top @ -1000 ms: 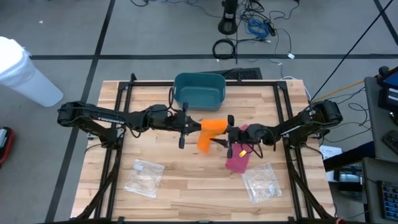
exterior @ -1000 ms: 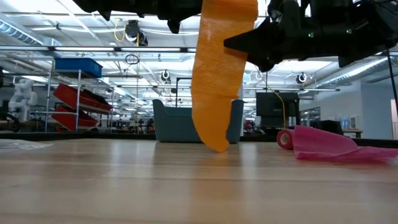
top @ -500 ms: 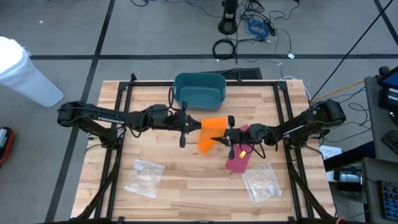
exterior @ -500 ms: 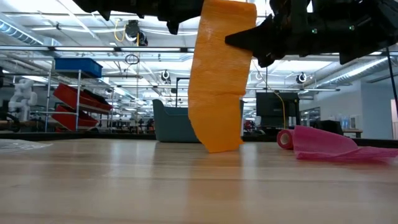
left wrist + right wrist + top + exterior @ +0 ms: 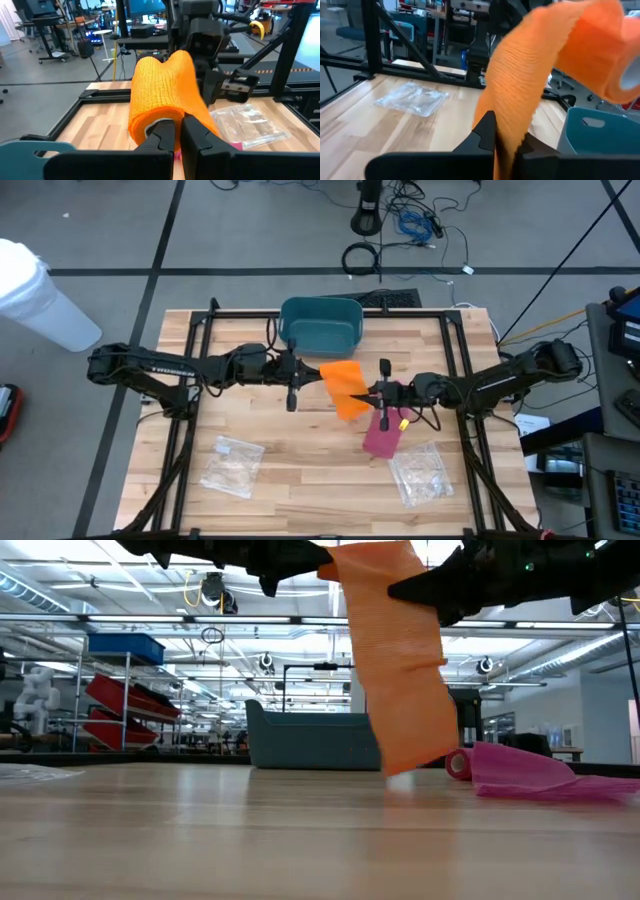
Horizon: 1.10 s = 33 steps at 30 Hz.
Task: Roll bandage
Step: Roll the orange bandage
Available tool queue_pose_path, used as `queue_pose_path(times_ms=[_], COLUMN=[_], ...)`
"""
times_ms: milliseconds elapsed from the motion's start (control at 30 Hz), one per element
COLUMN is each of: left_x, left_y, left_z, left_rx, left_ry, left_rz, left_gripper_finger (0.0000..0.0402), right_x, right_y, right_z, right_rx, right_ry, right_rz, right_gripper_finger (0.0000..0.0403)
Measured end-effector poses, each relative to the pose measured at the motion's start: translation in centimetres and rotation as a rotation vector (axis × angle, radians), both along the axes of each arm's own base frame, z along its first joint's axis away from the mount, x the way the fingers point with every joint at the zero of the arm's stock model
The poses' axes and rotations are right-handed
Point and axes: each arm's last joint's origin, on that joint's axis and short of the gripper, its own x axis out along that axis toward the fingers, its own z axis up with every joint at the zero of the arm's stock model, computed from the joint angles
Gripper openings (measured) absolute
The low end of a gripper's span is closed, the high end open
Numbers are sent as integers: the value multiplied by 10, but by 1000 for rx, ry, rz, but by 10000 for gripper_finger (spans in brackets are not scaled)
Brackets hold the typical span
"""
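1. The orange bandage is up in the air over the middle of the table, stretched between both arms just in front of the teal bin.
2. The left gripper is clamped on the rolled end; from its wrist camera you can see the fingers pinched together on the roll's core.
3. The right gripper is now closed on the loose tail. A second ago it was partly open next to the strip, so that's the big change.
4. The right arm has also pulled back toward its own side, and the strip now slants across from roll to tail instead of dangling straight down. In the low view its bottom edge is off the wood.
5. The pink bandage hasn't moved, still flat on the table under the right arm, with a clear plastic bag beside it and another bag on the left side.
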Motion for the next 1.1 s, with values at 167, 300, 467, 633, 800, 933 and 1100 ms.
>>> queue_pose_path(times_ms=[167, 300, 467, 633, 800, 933, 1100], left_x=[0, 0, 0, 0, 0, 0, 2], left_y=[0, 1, 4, 5, 5, 5, 6], left_z=[-1, -1, 3, 3, 3, 4, 3], left_rx=[-1, 0, 2, 0, -25, -22, 33], left_ry=[15, 6, -32, -35, -35, -39, -48], left_rz=[2, 6, 14, 18, 21, 41, 56], left_gripper_finger=[5, 5, 5, 5, 5, 5, 5], right_x=[-8, -11, -6, 0, 2, 3, 9], right_y=[4, 5, 6, 7, 7, 8, 10], right_z=[11, 14, 3, -10, -13, -8, 8], right_rx=[-26, -31, -8, 5, -28, -46, -62], right_ry=[-43, -37, 22, 81, 95, 79, 30], right_rz=[24, 33, 36, 35, 38, 55, 104], right_gripper_finger=[0, 0, 0, 0, 0, 0, 0])
